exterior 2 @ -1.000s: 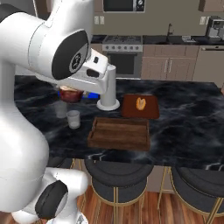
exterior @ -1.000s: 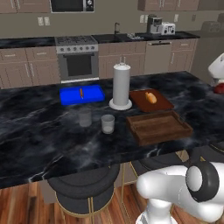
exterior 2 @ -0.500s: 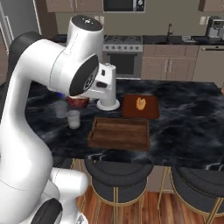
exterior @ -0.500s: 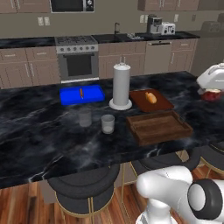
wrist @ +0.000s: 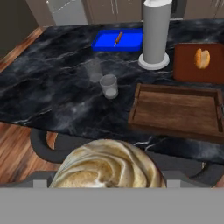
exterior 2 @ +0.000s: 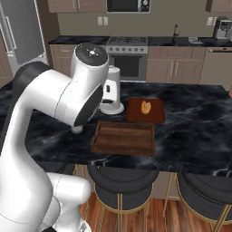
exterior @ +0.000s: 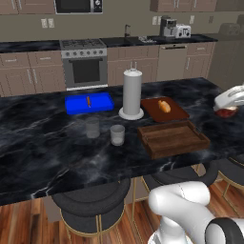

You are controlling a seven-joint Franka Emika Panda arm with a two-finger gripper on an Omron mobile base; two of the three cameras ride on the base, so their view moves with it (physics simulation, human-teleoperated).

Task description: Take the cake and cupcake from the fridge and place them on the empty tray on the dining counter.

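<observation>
In the hand view the cupcake point(wrist: 109, 165) bulks close up, its tan swirled top sitting in my gripper point(wrist: 109, 180), which is shut on it. The left base view has the gripper point(exterior: 227, 109) at the far right, just above the right end of the dining counter point(exterior: 47, 143), with the brown cupcake point(exterior: 226, 113) under the white hand. The dark wooden tray point(exterior: 175, 150) lies empty on the counter, left of the gripper; its rim point(wrist: 175, 131) is ahead and to the right in the hand view, and it also lies on the counter in the right base view point(exterior 2: 120, 149). The fridge point(exterior 2: 18, 31) stands at the back left. The cake is out of view.
A white paper-towel roll point(exterior: 132, 93), a reddish board with bread point(exterior: 164, 108), a bright blue tray point(exterior: 88, 103) and two glasses point(exterior: 117, 135) stand on the counter around the tray. Black stools point(exterior: 90, 207) line the near side. My arm point(exterior 2: 68, 99) blocks the left of the right base view.
The hand with the cupcake has come down and slightly left at the counter's right end. The arm's upper links have swung across the right base view. The counter's things have not moved.
</observation>
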